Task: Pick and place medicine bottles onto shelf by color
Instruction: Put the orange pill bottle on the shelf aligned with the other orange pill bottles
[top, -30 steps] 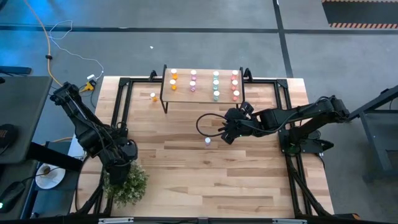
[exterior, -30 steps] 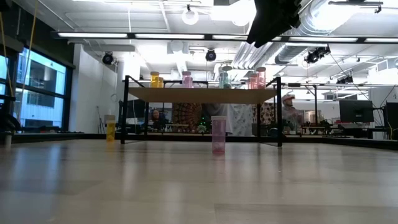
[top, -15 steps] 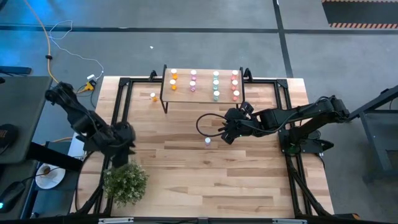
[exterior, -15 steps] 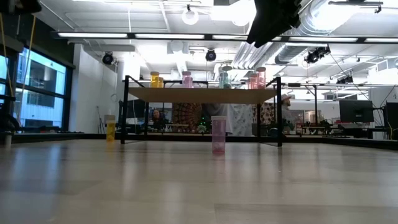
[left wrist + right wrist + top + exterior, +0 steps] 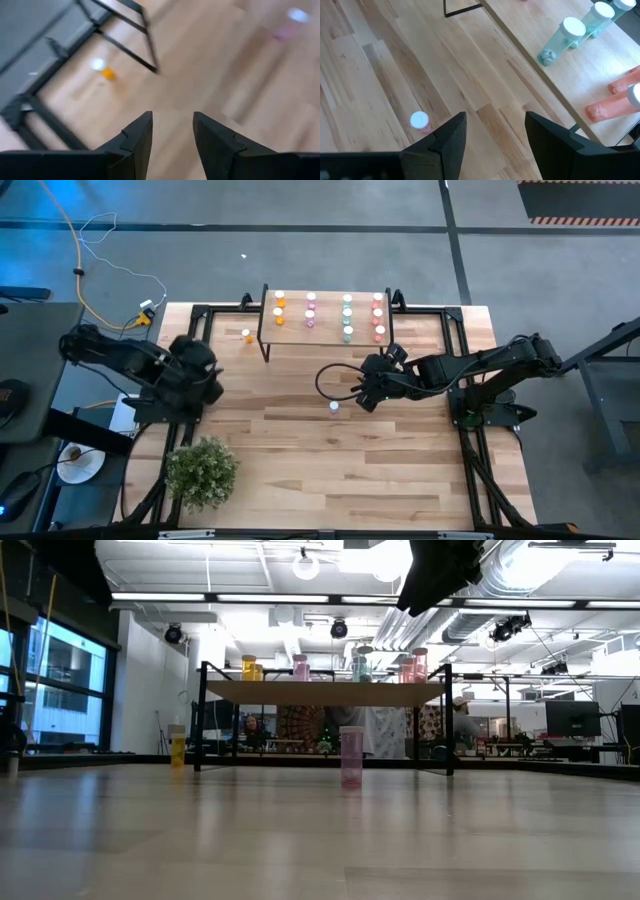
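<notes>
In the left wrist view the whole table (image 5: 260, 90) is blurred: the orange bottle (image 5: 107, 74) is only a smear, and a pale pink spot (image 5: 292, 22) near the edge cannot be identified. In the low view only dark parts of both arms show, cut off by the top edge, and their grippers are inside the frame. In the high view the bottles on the shelf (image 5: 326, 335) are small but can be counted. In the right wrist view the red bottles (image 5: 615, 102) are cut off by the edge.

Bottle colours on pale wood

Pink bottle (image 5: 334, 407) and orange bottle (image 5: 247, 335), both white-capped; light-wood shelf (image 5: 327, 332) with black legs; green plant (image 5: 203, 471).
</notes>
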`<state>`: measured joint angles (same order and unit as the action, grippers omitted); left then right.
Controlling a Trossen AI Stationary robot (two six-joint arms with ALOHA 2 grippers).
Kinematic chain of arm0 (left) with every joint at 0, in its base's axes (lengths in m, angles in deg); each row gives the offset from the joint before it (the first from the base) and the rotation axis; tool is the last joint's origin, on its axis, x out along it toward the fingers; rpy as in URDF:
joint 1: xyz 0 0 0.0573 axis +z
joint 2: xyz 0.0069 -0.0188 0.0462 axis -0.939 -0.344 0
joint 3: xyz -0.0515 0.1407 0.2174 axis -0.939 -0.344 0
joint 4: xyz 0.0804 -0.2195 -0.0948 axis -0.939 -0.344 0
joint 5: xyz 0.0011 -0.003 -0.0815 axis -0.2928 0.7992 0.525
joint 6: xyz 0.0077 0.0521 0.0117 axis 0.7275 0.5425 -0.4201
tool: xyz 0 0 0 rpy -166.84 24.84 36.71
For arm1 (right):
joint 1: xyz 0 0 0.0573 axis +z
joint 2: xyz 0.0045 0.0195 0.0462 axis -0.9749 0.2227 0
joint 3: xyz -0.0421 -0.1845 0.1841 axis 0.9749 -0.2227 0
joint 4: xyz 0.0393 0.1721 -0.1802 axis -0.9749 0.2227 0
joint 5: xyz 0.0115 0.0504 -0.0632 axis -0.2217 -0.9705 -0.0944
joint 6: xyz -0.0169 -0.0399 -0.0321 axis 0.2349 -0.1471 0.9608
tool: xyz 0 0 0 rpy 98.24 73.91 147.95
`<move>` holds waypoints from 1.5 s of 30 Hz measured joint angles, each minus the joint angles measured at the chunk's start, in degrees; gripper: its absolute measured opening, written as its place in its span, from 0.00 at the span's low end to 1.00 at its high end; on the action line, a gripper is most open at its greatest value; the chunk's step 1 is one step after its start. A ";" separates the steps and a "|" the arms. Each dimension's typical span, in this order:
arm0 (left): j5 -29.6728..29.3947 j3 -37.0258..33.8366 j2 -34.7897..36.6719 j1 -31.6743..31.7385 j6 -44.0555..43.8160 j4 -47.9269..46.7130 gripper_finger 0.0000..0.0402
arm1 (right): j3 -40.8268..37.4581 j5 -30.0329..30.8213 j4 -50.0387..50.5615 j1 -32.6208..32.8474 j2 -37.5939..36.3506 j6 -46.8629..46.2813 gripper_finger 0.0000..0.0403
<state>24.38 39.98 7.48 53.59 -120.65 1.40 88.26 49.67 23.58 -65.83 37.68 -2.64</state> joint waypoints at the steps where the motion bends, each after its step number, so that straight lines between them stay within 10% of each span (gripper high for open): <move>1: -1.12 0.00 -0.02 1.64 0.54 -0.03 0.33 | 0.00 0.02 -0.01 0.00 0.00 0.21 0.48; 21: 1.10 -4.49 -2.19 32.37 3.99 4.09 0.33 | 0.01 0.66 0.01 0.00 0.00 1.26 0.48; 45: -3.19 -27.81 -1.44 35.84 -6.22 34.15 0.33 | 0.00 0.66 0.03 0.01 0.02 7.76 0.48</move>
<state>21.19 12.17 6.04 89.43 -126.87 35.55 88.26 50.33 23.61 -65.82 37.71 5.11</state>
